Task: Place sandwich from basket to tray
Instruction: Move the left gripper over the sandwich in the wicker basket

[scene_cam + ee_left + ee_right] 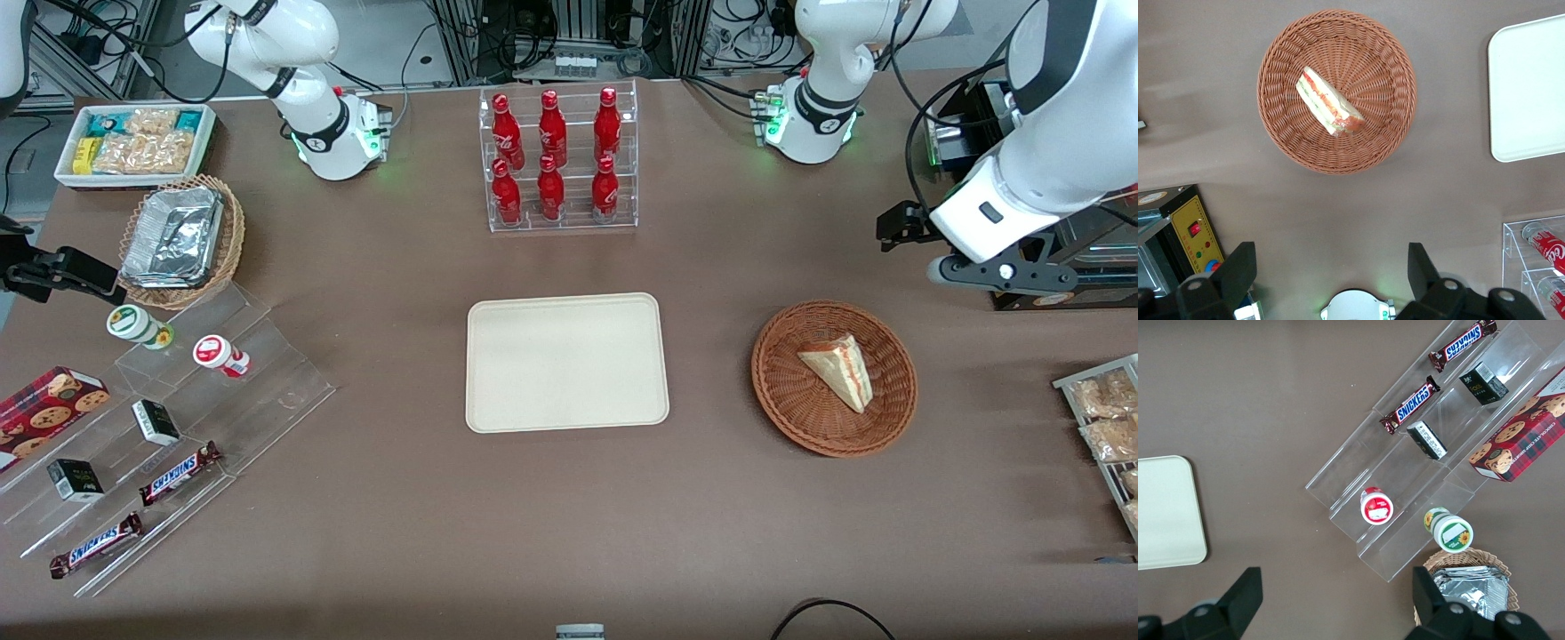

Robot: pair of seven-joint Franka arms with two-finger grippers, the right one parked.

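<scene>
The sandwich [838, 370] is seen lying in the round reddish-brown basket [786, 397], filling edge visible in the left wrist view. The cream tray [566, 363] sits beside the basket, toward the parked arm's end of the table. The gripper [1330, 270] is held high above the table, fingers [1238, 270] spread wide, nothing grasped

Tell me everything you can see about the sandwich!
The sandwich is a small triangle wedge of pale white bread with red and green filling showing along one cut edge. It lies on its side in the round brown wicker basket, touching only the weave. The open gripper hangs above the table, farther from the front camera than the basket, not touching it.
</scene>
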